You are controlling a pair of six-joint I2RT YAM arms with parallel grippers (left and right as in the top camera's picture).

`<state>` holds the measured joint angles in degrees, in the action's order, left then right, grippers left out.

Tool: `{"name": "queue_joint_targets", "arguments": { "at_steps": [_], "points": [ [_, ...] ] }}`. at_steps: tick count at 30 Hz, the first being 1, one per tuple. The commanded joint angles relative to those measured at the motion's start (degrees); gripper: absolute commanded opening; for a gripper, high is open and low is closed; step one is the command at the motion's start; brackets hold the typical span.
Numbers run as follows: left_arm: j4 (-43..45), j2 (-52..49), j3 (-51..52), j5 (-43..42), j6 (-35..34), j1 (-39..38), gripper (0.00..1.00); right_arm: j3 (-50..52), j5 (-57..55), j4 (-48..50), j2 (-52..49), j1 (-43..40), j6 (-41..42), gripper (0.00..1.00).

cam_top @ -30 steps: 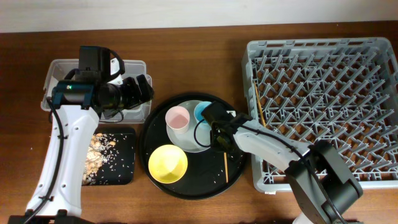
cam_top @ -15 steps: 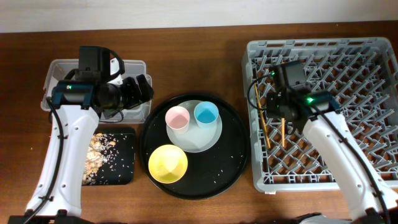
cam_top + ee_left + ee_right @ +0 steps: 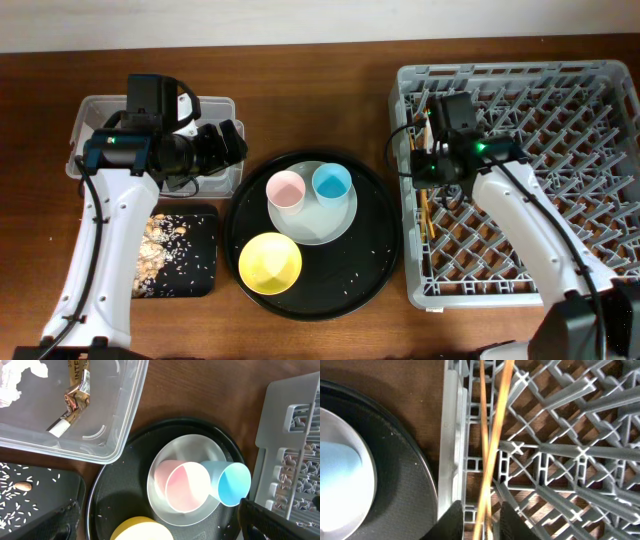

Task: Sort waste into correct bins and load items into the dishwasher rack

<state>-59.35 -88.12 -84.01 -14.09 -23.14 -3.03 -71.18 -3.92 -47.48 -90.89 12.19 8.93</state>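
Filling the right side of the table, the grey dishwasher rack [image 3: 500, 72] is the largest thing in view. At the centre sits a round black tray [image 3: 382, 262]. It holds a pale plate [image 3: 330, 222] with 2 cups on it, the pink cup [image 3: 286, 189] on the left and the blue cup [image 3: 331, 182] just beside it on the right. The yellow bowl [image 3: 270, 262] stands on the round tray, near side of the plate.

Far left is the clear tub [image 3: 88, 108], and just in front of it lies the shallow black tray [image 3: 198, 268], strewn with food scraps [image 3: 160, 240]. Inside the tub lie the white tissue [image 3: 14, 380] and the gold foil wrapper [image 3: 75, 396].

The 2 chopsticks [image 3: 487, 455] lie crossed in the rack along its left wall.

My left gripper [image 3: 225, 145] hovers over the tub's right end, fingers wide apart and empty. My right gripper [image 3: 482, 522] hangs over the rack's left edge, fingers apart, with the chopsticks running between them and a gap on each side.
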Motion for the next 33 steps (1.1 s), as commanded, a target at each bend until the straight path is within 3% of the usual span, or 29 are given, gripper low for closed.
{"name": "queue_joint_targets", "arguments": {
  "at_steps": [1, 3, 9, 12, 15, 27, 29, 31, 33],
  "points": [
    [-0.1, 0.4, -0.5, 0.4, 0.9, 0.2, 1.00, -0.7, 0.3, 0.2, -1.4, -0.2, -0.1, 0.28],
    [-0.1, 0.4, -0.5, 0.4, 0.9, 0.2, 0.99, -1.7, 0.3, -0.5, -1.3, -0.2, -0.1, 0.28],
    [-0.1, 0.4, -0.5, 0.4, 0.9, 0.2, 0.99, -25.4, 11.0, -27.2, 3.3, -0.2, -0.1, 0.34],
    [-0.1, 0.4, -0.5, 0.4, 0.9, 0.2, 0.99, -25.5, 12.0, -31.5, 4.6, -0.2, -0.1, 0.37],
    [-0.1, 0.4, -0.5, 0.4, 0.9, 0.2, 0.99, -25.5, 21.7, -32.1, 4.6, -0.2, -0.1, 0.37],
    [1.9, 0.4, -0.5, 0.4, 0.9, 0.2, 1.00, -25.5, 19.1, -39.3, 4.6, -0.2, -1.9, 0.37],
    [-0.4, 0.4, -0.3, 0.0, 0.5, -1.1, 0.74, -25.5, 18.4, -39.5, 4.6, -0.2, -1.9, 0.37],
    [-2.0, 0.3, 1.3, 1.9, 0.5, -6.8, 0.67, -25.5, 18.3, -39.5, 4.6, -0.2, -1.9, 0.37],
    [-2.0, 0.0, 2.3, 9.0, -1.2, -12.3, 0.62, -25.5, 18.3, -39.5, 4.6, -0.2, -1.9, 0.37]
  ]
}}
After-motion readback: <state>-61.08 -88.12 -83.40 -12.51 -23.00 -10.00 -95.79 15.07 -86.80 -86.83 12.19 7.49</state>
